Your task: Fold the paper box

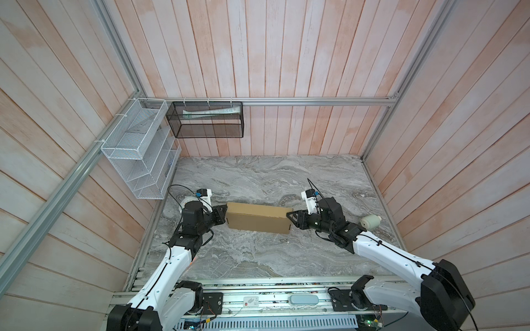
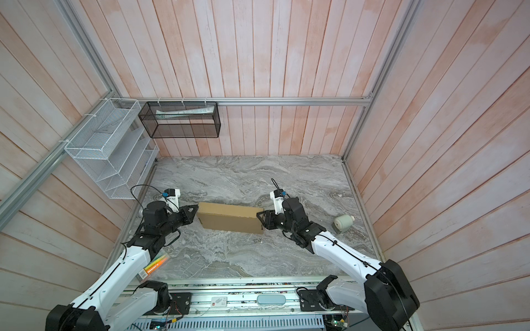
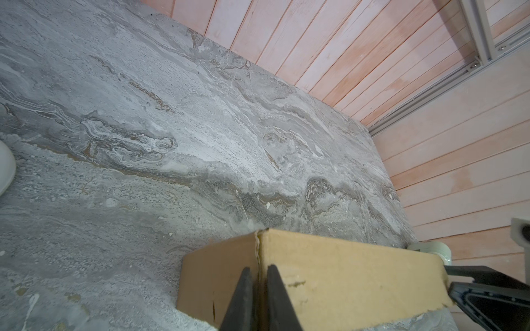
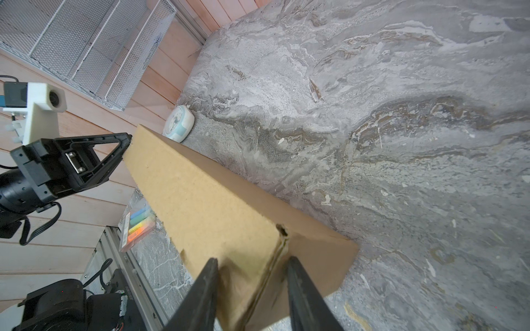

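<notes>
The paper box (image 1: pixel 258 218) (image 2: pixel 229 218) is a closed brown cardboard box held up above the marble table (image 1: pixel 258 177), long side across in both top views. My left gripper (image 1: pixel 224 212) (image 2: pixel 196 210) is at its left end. In the left wrist view its fingers stand almost together, gripper (image 3: pixel 259 268), tips against the corner seam of the box (image 3: pixel 344 272). My right gripper (image 1: pixel 287 218) (image 2: pixel 258 217) is at the right end. In the right wrist view its jaws are apart, gripper (image 4: pixel 251 259), straddling the edge between the top and end faces of the box (image 4: pixel 200 195).
A pale roll-shaped item (image 1: pixel 370 222) (image 2: pixel 344 222) lies at the right. A pack of coloured markers (image 2: pixel 155 266) (image 4: pixel 137 226) lies near the front left. A round white item (image 4: pixel 179 123) sits left of the box. A white wire rack (image 1: pixel 137 149) and black mesh basket (image 1: pixel 205 120) hang on the walls.
</notes>
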{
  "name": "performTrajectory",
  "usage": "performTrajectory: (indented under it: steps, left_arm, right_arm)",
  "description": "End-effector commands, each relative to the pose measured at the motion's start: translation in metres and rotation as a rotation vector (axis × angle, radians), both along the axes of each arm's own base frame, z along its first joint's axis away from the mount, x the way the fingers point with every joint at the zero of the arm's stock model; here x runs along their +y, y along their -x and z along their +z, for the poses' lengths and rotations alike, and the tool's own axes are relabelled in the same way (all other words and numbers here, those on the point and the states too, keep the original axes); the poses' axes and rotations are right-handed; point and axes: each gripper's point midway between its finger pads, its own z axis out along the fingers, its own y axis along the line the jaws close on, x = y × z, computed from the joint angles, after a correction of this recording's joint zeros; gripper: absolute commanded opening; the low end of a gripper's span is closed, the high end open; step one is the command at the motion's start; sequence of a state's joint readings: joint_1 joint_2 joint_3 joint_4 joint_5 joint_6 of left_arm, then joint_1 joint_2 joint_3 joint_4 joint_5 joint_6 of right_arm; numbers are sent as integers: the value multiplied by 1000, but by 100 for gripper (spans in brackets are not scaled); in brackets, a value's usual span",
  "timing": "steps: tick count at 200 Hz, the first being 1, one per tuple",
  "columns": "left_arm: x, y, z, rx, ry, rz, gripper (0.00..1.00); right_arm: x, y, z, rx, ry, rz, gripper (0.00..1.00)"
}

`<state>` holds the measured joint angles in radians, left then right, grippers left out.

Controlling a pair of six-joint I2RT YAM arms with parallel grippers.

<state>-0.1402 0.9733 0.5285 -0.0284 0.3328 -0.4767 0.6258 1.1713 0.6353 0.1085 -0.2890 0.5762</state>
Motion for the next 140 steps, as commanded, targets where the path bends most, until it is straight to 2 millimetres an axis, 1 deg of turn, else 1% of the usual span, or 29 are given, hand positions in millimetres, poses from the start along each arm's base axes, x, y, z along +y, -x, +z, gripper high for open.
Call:
performTrajectory:
  steps: [1,60,140]
  left_arm:
    - [-5,16,-33,118,1,-29,13]
    - [-5,19,-36,127,6,-33,13]
    - [-8,27,-38,145,34,-48,13]
  right_arm:
    - [3,12,-18,45,21,32,39]
    - [2,12,-27,59,39,30,38]
    - [0,12,-23,34,65,41,38]
